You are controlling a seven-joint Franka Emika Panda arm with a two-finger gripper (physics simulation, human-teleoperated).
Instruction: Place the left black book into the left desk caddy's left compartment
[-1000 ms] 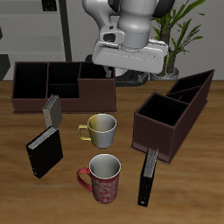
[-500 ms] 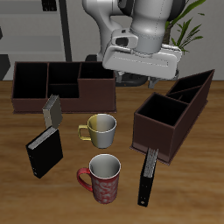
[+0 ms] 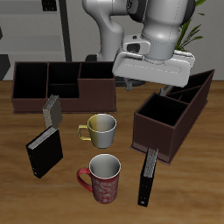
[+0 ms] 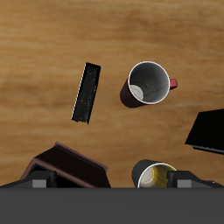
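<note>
The left black book (image 3: 149,178) stands upright near the table's front edge, slim, with a pale strip along its spine. In the wrist view the book (image 4: 86,92) shows as a narrow dark slab on the wood. The left desk caddy (image 3: 164,138), dark brown and seen corner-on, sits just behind the book, and a corner of the caddy (image 4: 63,163) shows in the wrist view. My gripper (image 3: 147,85) hangs high above the table beside that caddy's back end. Its fingers (image 4: 39,181) stand wide apart, open, with nothing between them.
A red patterned mug (image 3: 103,175) stands beside the slim book, and a yellow-green mug (image 3: 101,129) sits farther back. A wider black book (image 3: 44,150) and a grey speckled book (image 3: 52,109) stand before the long caddy (image 3: 61,98).
The arm has swung sideways from above the long caddy's end toward the corner-on caddy. Nothing on the table has moved.
</note>
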